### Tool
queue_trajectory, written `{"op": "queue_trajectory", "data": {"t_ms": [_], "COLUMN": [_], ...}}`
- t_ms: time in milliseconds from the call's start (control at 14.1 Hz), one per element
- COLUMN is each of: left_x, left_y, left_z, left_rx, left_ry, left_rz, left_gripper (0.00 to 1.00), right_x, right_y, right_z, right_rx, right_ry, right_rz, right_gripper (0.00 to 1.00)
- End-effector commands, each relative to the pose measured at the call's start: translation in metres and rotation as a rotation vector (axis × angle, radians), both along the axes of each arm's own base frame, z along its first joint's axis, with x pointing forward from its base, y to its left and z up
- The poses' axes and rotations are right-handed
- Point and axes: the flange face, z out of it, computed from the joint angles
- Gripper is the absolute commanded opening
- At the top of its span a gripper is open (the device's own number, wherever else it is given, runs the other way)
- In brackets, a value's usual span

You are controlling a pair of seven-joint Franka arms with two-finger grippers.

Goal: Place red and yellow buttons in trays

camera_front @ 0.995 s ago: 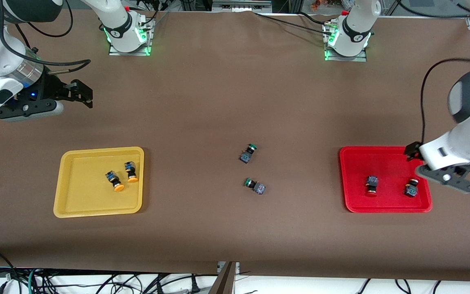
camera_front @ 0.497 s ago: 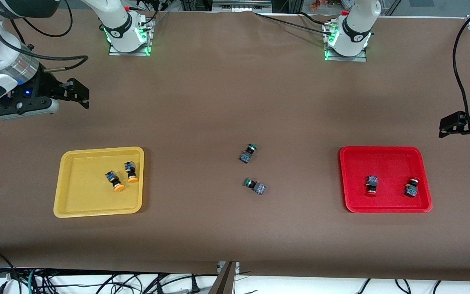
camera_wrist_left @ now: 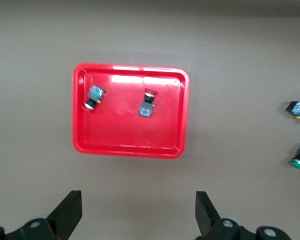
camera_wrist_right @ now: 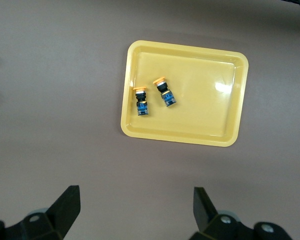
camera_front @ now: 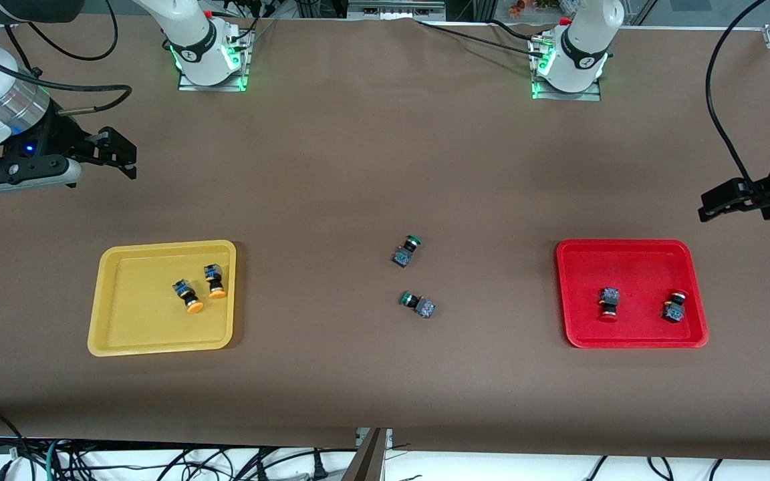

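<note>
A: Lowest in the frame?

B: The yellow tray point(camera_front: 109, 302), lower left, and the red tray point(camera_front: 625, 257), lower right, about level with each other. Two yellow-capped buttons point(camera_front: 188, 297) point(camera_front: 214, 280) lie side by side near the yellow tray's inner edge. Two red-capped buttons point(camera_front: 608, 303) point(camera_front: 674, 308) lie apart in the red one — one toward its corner.

A: Between the trays?

B: Two green-capped switches point(camera_front: 418, 304) point(camera_front: 406, 252) mid-frame, on wide bare brown table point(camera_front: 331, 167).

A: Grippers?

B: Right gripper point(camera_front: 114, 152), upper left of the frame, is over bare table above the yellow tray, fingers spread, nothing held. Left gripper point(camera_front: 722, 200), at the right edge, is over bare table just past the red tray's upper corner; its wrist view shows both fingers point(camera_wrist_left: 67, 212) wide apart, empty.
</note>
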Motion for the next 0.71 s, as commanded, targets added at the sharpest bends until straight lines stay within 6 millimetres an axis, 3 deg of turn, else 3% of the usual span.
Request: {"op": "queue_trajectory", "data": {"t_ms": [0,213,355,640], "left_x": [-0.029,-0.056,-0.056,-0.058], "left_y": [0.007,-0.001,-0.016,-0.02], "left_z": [-0.008,-0.018,-0.018,-0.018], "left_rx": [-0.009,0.001,0.002,0.042], "left_ry": [-0.03,-0.101,-0.1,-0.089], "left_rz": [0.047,-0.014,-0.056,-0.072], "left_gripper": [1.0,1.0,1.0,1.0], "right_x": [0.003,0.003,0.002,0.002], "right_y": [-0.004,-0.004,-0.003,-0.003], "right_z": [0.005,0.005,0.005,0.006], "right_rx": [-0.013,-0.01,-0.01,-0.01], "right_ry": [-0.013,-0.013,-0.011,-0.013], "right_rz": [-0.008,-0.013,-0.012,-0.01], "right_gripper": [1.0,1.0,1.0,1.0]}}
